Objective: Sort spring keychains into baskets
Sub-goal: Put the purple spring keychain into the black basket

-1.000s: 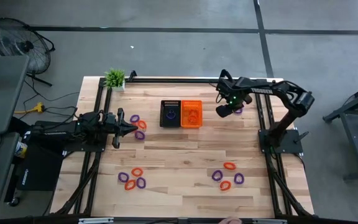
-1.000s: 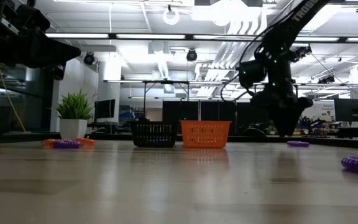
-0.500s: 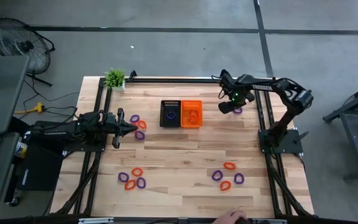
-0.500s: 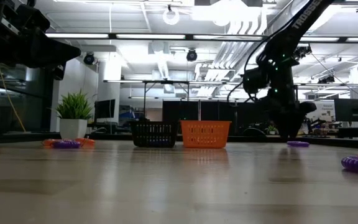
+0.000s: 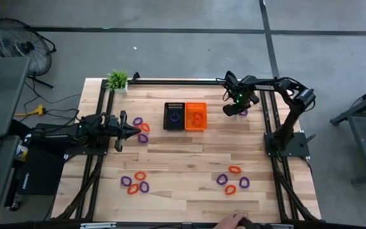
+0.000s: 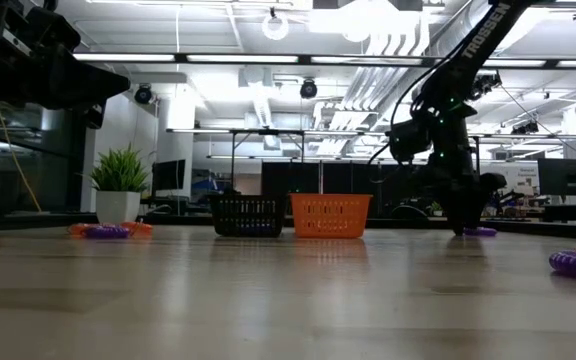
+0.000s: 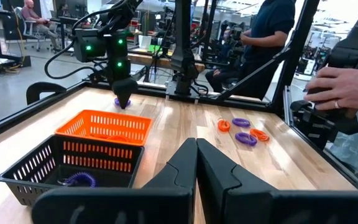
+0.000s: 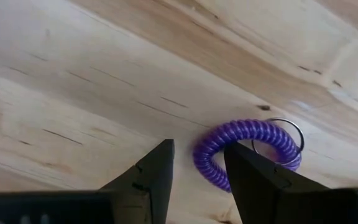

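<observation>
Fan point(image 5: 19, 39) and floor cables sit off the bench's point(image 5: 189, 159) left end, with a small potted plant point(image 5: 117, 79) at the far left corner. Just inside, the left hand point(image 5: 134, 132) is held well above the bench with its fingers pressed together, gripping nothing, beside a few purple and orange spring keychains point(image 5: 141, 127). Another cluster of keychains point(image 5: 135, 182) lies nearer the front edge. At the middle, the black basket point(image 5: 174, 116) and the orange basket point(image 5: 196, 116) stand touching side by side; the black one holds a purple coil point(image 7: 79, 180), the orange one orange coils. Front right lies a further group point(image 5: 232, 180). Toward the far right, the right hand point(image 5: 232, 111) is down at the bench, fingers parted, straddling one side of a purple keychain point(image 8: 247, 152) that lies flat on the wood, not yet gripped. A person's hand point(image 5: 232, 222) shows at the front edge.
</observation>
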You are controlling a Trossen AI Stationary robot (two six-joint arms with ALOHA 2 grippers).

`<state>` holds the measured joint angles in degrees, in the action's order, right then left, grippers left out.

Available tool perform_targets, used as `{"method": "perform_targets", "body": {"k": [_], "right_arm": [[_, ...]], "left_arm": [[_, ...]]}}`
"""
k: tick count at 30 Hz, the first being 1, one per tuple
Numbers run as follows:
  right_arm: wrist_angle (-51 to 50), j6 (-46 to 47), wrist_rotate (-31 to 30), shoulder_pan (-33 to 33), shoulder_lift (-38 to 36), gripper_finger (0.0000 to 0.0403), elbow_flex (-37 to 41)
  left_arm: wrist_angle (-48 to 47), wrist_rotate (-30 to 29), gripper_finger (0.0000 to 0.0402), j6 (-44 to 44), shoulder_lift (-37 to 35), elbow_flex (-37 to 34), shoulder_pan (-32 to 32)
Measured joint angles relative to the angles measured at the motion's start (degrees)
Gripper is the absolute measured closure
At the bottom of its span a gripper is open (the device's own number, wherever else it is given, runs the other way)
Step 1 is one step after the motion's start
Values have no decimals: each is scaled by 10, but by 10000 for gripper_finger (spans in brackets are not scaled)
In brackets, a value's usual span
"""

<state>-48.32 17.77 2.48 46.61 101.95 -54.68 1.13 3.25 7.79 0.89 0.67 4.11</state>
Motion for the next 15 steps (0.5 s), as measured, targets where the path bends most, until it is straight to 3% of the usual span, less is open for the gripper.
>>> {"method": "perform_targets", "body": {"k": [7,15], "right_arm": [[3,-13,12,0,3,269,1],[3,-18,18,0,3,322,1]], "left_arm": [[0,0,400,0,0,0,0],[0,1,400,0,0,0,0]]}}
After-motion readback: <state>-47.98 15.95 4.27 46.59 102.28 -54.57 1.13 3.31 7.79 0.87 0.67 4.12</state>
